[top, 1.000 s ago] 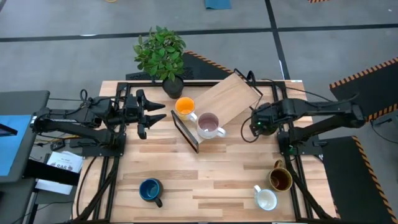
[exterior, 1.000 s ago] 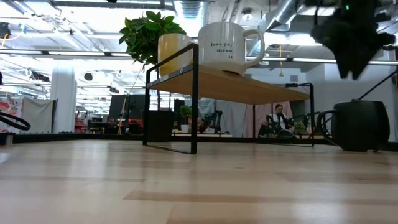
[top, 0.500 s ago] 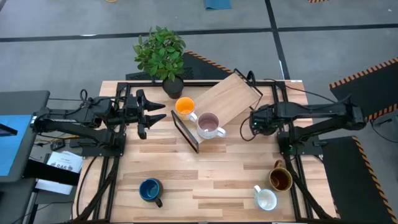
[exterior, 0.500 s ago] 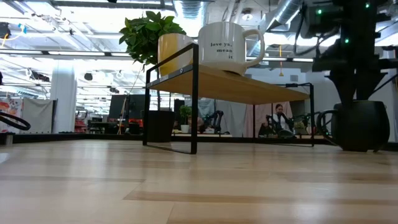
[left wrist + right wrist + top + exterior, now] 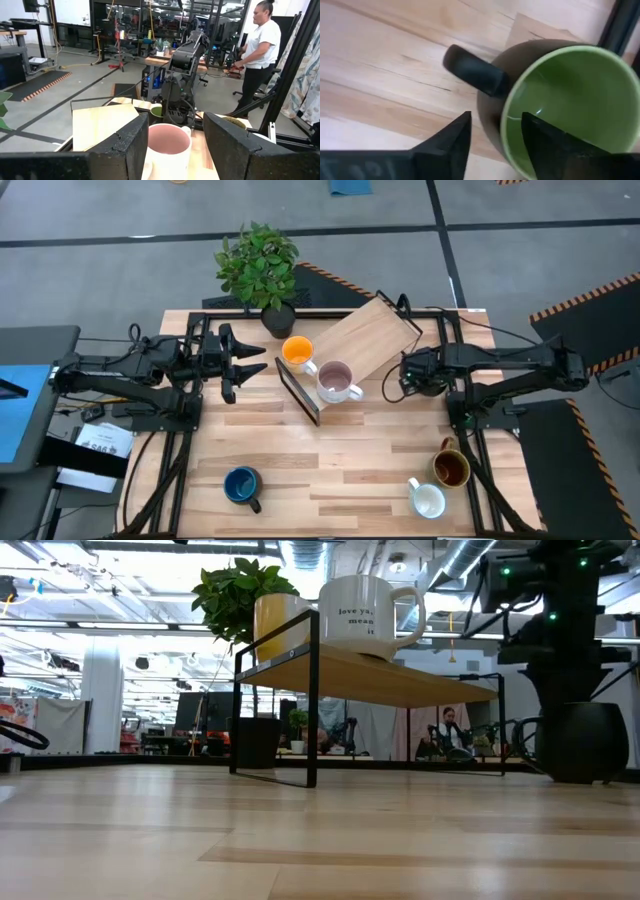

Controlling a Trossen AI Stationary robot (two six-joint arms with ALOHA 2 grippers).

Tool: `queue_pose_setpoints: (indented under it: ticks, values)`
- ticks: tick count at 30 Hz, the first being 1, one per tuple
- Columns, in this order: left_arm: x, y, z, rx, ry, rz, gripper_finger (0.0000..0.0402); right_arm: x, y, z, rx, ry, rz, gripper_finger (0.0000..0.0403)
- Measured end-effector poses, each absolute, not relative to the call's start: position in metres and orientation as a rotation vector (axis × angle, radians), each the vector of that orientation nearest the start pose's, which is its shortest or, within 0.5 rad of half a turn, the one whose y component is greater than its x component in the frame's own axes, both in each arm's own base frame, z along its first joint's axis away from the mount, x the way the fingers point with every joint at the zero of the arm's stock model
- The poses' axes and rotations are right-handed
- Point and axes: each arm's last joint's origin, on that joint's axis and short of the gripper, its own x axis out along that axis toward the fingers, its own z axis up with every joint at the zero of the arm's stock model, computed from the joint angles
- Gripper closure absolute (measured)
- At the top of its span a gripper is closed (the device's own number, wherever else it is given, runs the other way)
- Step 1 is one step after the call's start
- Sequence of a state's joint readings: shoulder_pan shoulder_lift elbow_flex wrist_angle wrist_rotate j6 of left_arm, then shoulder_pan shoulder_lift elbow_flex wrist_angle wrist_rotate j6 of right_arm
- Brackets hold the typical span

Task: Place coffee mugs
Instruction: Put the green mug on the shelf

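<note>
A dark green mug (image 5: 560, 100) with a light green inside stands on the table right of the wooden shelf (image 5: 372, 340); my right arm hides it in the high view. My right gripper (image 5: 495, 135) is open just above it. One finger is outside the wall beside the handle (image 5: 475, 70) and one is over the inside. The low view shows the mug (image 5: 582, 745) under that gripper (image 5: 560, 690). An orange mug (image 5: 297, 352) and a pale pink mug (image 5: 336, 381) stand on the shelf. My left gripper (image 5: 250, 372) waits open, left of the shelf. My right gripper comes from above, pointing down, with its fingers (image 5: 447, 142) astride the dark green mug's rim (image 5: 506, 117) next to the handle. I cannot tell whether they touch the wall. The mug stands upright on the table.
A dark blue mug (image 5: 242, 485) stands near the table's near edge on the left. A brown-olive mug (image 5: 451, 468) and a white mug (image 5: 428, 500) stand near the right corner. A potted plant (image 5: 258, 265) is at the far edge. A person (image 5: 260, 45) stands beyond the table.
My right gripper has come down from well above onto the dark green mug and shifted slightly toward the table's left. The mug has stayed in place.
</note>
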State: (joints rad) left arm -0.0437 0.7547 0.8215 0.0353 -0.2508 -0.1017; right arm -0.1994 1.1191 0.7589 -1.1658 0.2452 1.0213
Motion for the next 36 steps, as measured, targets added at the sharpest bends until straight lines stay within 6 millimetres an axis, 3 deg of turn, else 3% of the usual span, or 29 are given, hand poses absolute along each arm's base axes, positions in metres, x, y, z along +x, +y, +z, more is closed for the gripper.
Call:
queue_pose_setpoints:
  ticks: [7,10,14,21,26,30,36]
  values:
    - [0.164,0.0,0.37,-0.116,-0.112,0.202,0.0229,0.154,-0.037,0.215,0.773,1.256,-1.029,0.0366]
    - [0.164,0.0,0.37,-0.117,-0.112,0.202,0.0229,0.155,-0.033,0.222,0.794,1.299,-0.96,0.037]
    - [0.164,0.0,0.37,-0.134,-0.115,0.21,0.0229,0.16,-0.021,0.248,0.807,1.326,-0.852,0.037]
    - [0.163,0.001,0.37,-0.128,-0.114,0.22,0.0229,0.164,0.006,0.33,0.812,1.289,-0.547,0.037]
    - [0.163,0.001,0.37,-0.129,-0.115,0.224,0.0229,0.175,0.016,0.393,0.777,1.111,-0.426,0.037]
    - [0.163,0.001,0.37,-0.129,-0.115,0.224,0.0229,0.201,0.007,0.422,0.634,0.987,-0.463,0.037]
    - [0.163,0.001,0.37,-0.133,-0.115,0.224,0.0229,0.259,-0.023,0.428,0.446,0.965,-0.485,0.037]
